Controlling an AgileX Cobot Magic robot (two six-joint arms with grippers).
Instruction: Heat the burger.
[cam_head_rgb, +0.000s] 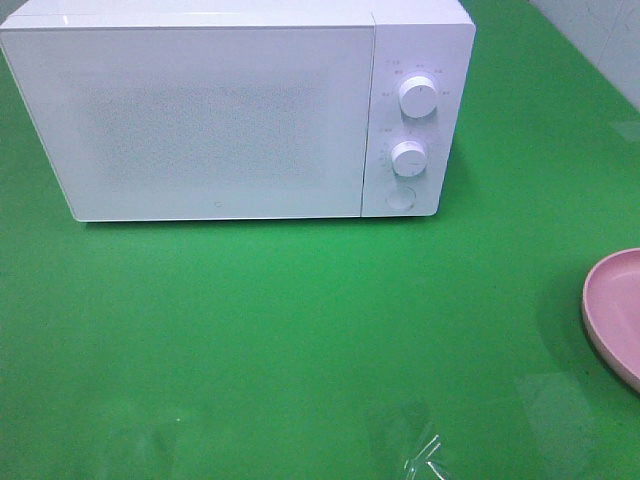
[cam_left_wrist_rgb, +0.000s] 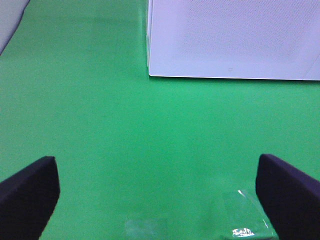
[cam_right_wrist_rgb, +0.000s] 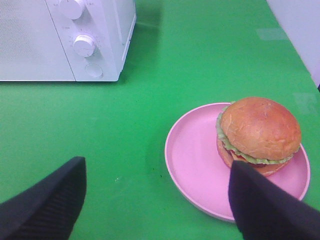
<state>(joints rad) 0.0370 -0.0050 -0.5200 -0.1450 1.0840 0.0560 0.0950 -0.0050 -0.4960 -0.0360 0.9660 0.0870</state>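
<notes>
Burger (cam_right_wrist_rgb: 260, 132) resting on pink plate (cam_right_wrist_rgb: 192, 165), microwave (cam_head_rgb: 220, 110) door closed; left pincer (cam_left_wrist_rgb: 157, 195) and right pincer (cam_right_wrist_rgb: 157, 200) both spread, empty.

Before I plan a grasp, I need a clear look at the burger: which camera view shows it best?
The right wrist view: the burger shows whole, bun, lettuce and patty, sitting on the pink plate. The exterior high view catches only the plate's edge at the frame border, no burger. The left wrist view shows neither.

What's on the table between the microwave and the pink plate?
Nothing: only bare green table separates the microwave from the pink plate, seen in the right wrist view.
</notes>
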